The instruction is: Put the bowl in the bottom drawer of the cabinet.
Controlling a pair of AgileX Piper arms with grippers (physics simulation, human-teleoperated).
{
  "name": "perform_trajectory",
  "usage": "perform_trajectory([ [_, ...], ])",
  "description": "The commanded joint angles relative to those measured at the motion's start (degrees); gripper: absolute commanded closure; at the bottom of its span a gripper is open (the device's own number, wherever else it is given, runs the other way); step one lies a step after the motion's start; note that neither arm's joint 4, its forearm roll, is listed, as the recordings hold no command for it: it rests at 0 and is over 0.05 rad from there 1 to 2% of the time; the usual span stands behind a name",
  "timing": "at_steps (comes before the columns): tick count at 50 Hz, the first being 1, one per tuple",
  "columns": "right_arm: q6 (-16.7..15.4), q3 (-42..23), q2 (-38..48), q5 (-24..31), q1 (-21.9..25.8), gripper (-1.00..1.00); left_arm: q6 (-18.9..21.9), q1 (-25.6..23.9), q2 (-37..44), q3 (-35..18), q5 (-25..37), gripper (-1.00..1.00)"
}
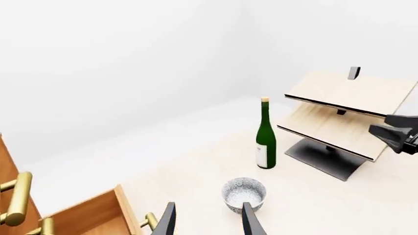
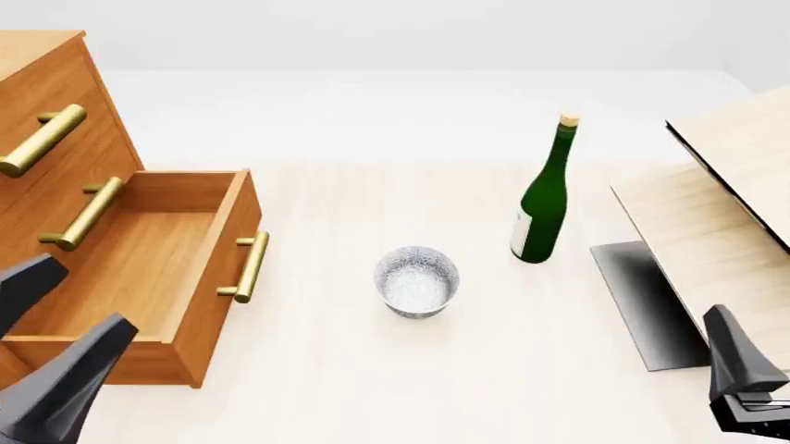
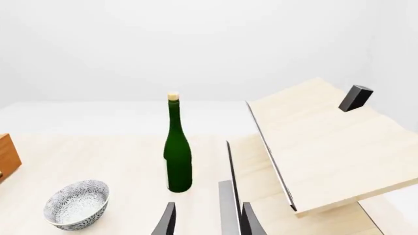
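The cabinet (image 2: pixel 50 139) stands at the table's (image 2: pixel 408 379) left side with its bottom drawer (image 2: pixel 148 268) pulled fully open, the interior bare and the brass handle (image 2: pixel 251 266) facing the table centre; the slanted boards (image 2: pixel 728 213) on a dark base occupy the right side. The green bottle (image 2: pixel 543 194) stands upright between them, and the bowl (image 2: pixel 417 280) sits upright on the table, outside the drawer, just right of the handle and near the bottle. The left gripper (image 1: pixel 205 220) hangs released, fingers parted and grasping nothing, near the drawer, and the right gripper (image 3: pixel 205 220) is likewise spread and unloaded, beside the boards.
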Motion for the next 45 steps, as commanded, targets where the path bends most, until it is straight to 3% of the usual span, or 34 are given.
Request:
perform_trajectory([
  [1,0.0,0.0,0.0,0.0,0.0,-1.0,-0.1,-3.8,2.2,-5.1,1.5,-1.0],
  [7,0.0,0.0,0.0,0.0,0.0,-1.0,-0.7,-4.8,7.0,-7.2,0.0,-1.0],
  [14,0.0,0.0,0.0,0.0,0.0,-1.0,1.8,-6.9,16.6,-10.2,-1.6,-1.0],
  [32,0.0,0.0,0.0,0.0,0.0,-1.0,4.1,-8.9,26.1,-19.5,-0.2,-1.0],
  [45,0.0,0.0,0.0,0.0,0.0,-1.0,1.2,-9.4,36.3,-25.0,-0.7,-1.0],
])
